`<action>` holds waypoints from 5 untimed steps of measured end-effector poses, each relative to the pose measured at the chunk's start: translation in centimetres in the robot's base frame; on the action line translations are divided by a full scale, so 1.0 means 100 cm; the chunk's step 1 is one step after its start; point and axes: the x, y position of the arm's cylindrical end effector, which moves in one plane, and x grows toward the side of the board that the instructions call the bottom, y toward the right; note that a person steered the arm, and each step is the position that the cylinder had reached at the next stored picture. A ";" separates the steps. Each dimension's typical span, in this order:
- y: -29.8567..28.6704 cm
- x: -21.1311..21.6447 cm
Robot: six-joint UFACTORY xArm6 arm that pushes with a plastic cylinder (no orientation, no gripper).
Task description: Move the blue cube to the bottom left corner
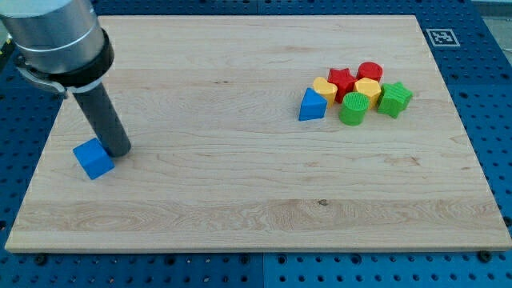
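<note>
Landmark: we place everything relative to the wooden board [240, 184], which lies on a blue pegboard bench [496, 96].
Blue cube [94, 158]: we see it near the board's left edge, in the lower-left part but above the bottom left corner itself.
My tip [119, 151]: our rod comes down from the view's top left, and its end touches or sits just beside the cube's right side, on the board.
Jaws: we carry none, only the straight rod, so nothing spreads or pinches.
Cluster: in the board's upper-right part we see a blue triangular block [312, 106], a red star [342, 80], a red cylinder [370, 72], two yellow blocks [324, 86] [367, 88], a green cylinder [353, 109] and a green star-like block [394, 98], huddled together, well apart from the cube.
Marker: a black-and-white tag [440, 37] sits just off the board's top right corner.
</note>
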 end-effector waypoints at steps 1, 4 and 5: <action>-0.008 -0.023; -0.031 -0.017; -0.034 -0.016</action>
